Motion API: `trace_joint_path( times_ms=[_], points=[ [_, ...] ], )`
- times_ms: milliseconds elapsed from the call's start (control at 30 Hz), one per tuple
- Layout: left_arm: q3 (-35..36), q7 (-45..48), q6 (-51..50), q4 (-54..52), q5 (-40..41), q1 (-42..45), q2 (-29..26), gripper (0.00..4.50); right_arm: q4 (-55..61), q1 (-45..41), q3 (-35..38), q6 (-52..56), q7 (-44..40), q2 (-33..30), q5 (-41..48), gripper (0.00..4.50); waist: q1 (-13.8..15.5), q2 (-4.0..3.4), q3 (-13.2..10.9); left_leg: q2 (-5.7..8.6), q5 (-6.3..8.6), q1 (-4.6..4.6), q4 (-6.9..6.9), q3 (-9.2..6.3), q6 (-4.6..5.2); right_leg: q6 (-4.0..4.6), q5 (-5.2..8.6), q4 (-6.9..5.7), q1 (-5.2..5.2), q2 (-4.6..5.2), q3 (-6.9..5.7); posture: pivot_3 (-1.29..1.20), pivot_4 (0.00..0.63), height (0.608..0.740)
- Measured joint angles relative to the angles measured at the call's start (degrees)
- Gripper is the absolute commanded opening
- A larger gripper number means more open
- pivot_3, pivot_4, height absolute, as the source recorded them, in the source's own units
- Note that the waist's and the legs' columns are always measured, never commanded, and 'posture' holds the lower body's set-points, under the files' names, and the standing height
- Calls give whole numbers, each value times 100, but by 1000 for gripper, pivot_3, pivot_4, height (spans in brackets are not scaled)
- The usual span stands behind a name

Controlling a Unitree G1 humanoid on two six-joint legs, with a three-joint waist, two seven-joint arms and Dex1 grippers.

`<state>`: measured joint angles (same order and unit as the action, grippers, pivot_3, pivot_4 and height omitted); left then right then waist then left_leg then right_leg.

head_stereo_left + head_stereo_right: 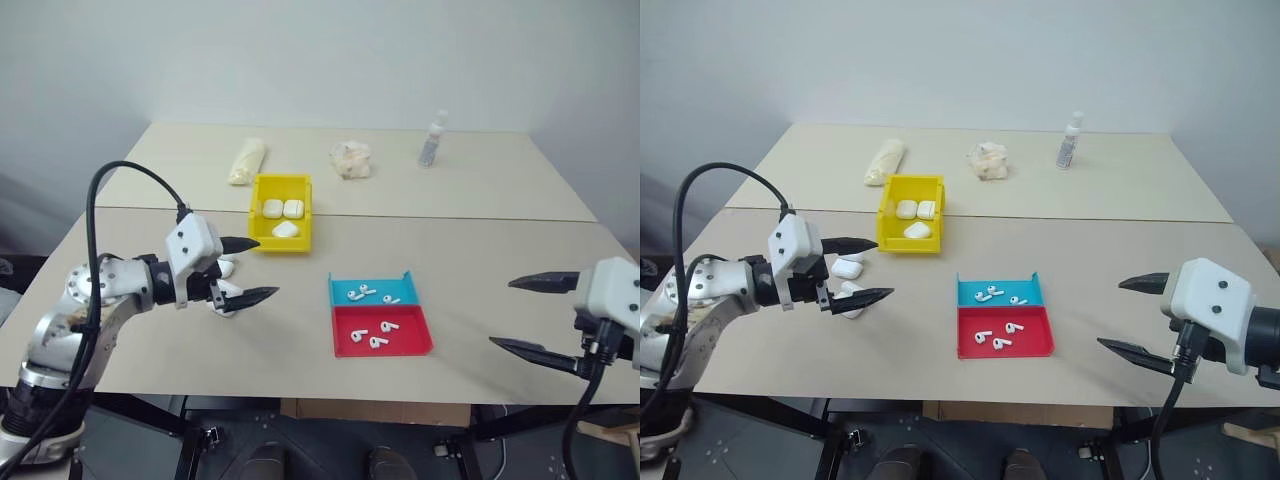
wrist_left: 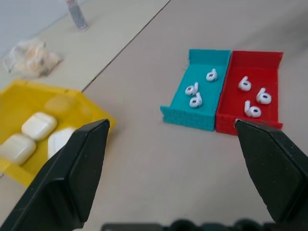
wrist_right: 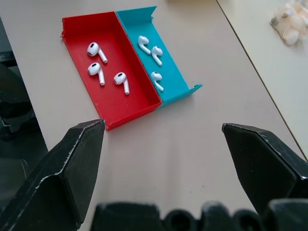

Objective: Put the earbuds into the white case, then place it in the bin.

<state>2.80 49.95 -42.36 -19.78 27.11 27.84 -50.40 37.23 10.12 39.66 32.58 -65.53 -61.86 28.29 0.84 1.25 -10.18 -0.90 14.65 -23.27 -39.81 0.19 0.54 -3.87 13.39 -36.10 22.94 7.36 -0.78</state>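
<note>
Left eye view: both grippers, left gripper [image 1: 245, 269] and right gripper [image 1: 532, 313], spread wide and empty, earbuds [image 1: 379, 335] in trays between them, white case [image 1: 848, 268] just behind left fingers; likely pick-up step, next grab a case.

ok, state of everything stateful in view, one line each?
Yellow plastic bin: upright, holds three white earbud cases.
Blue tray: three white earbuds inside.
Red tray: three white earbuds inside.
White cases on table: outside the bin, by the left gripper.
Left gripper: open, empty.
Right gripper: open, empty.
</note>
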Motion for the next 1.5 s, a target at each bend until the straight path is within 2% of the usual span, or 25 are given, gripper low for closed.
trace_joint_path(
  times_ms=[67, 167, 267, 367, 500, 533, 633, 867, 1100, 1300, 1500],
  points=[
    [-106, -353, -859, -84, -4, 478, -129, 4500, 91, 3, -21, 36, 34, 2, 11, 4492, -12, 1, 1, 1, 0, 0, 1, 1, 0, -2, 1, 5, -2, 0, 3, 0, 150, 740],
    [-642, -678, -2768, 39, 31, 1658, -300, 4500, 252, 139, -92, 80, 168, 58, -12, 4492, -21, 14, -1, 4, 0, -6, 1, -1, 0, -7, 4, 2, 4, 0, 4, 0, 150, 740],
    [-1027, -890, -3976, 671, -7, 2503, -239, 4500, 283, 193, -180, 175, 287, 97, -18, 4492, -31, 15, -1, 4, 0, -5, 0, 2, 0, -9, 5, -2, 7, 0, 7, 0, 150, 740],
    [-1116, -1221, -4595, 2007, -224, 3257, 169, 4500, 343, 196, -335, 232, 439, 145, -13, 4492, -36, 16, -1, 4, 0, 0, 2, 0, 0, -7, 6, -10, 9, -2, 5, 0, 150, 740],
    [-1721, -1270, -4881, 2768, -346, 3708, 122, 4500, 340, 186, -482, 272, 568, 164, -16, 4492, -79, 16, -1, 4, 0, -9, 3, 3, 0, -7, 7, -6, 13, -2, 10, 0, 150, 740],
    [-2148, -1198, -4890, 2971, -376, 3837, 43, 4500, 329, 159, -525, 289, 635, 183, -14, 4492, -81, 16, -1, 4, 0, -12, 3, 4, 0, -7, 7, -8, 16, -2, 11, 0, 150, 740],
    [-2802, -943, -4790, 3740, -487, 4154, -8, 4500, 328, 166, -594, 302, 744, 275, -15, 4492, -71, 22, -4, 4, -1, -16, 1, 3, 0, -6, 7, -8, 22, -2, 8, 0, 150, 740],
    [-3522, -305, -3666, 5867, -1156, 5023, 489, 4500, 345, 263, -884, 337, 960, 328, -116, 4492, -10, 25, -6, 7, 0, -26, -2, 3, 0, -5, 7, -2, 23, -2, 4, 0, 150, 740],
    [-3851, 562, -2965, 7574, -1842, 5455, 1146, 4500, 448, 493, -856, 487, 1162, 437, -171, 4492, -35, 34, -10, 6, 0, -44, -6, 4, 1, -6, 7, -5, 33, -2, 2, 0, 150, 740],
    [-3925, 881, -2399, 8371, -2507, 5485, 1502, 4500, 626, 548, -856, 604, 1328, 525, -210, 4492, -32, 48, -18, 5, 0, -44, -8, 0, 1, -6, 7, -5, 35, -1, -1, 0, 150, 740],
    [-3684, 831, -1978, 8810, -2974, 5494, 1762, 4500, 652, 622, -860, 648, 1376, 531, -304, 4492, -16, 55, -22, 6, 0, -51, -12, -1, 1, -7, 6, -6, 35, -1, -4, 0, 150, 740]
  ],
)
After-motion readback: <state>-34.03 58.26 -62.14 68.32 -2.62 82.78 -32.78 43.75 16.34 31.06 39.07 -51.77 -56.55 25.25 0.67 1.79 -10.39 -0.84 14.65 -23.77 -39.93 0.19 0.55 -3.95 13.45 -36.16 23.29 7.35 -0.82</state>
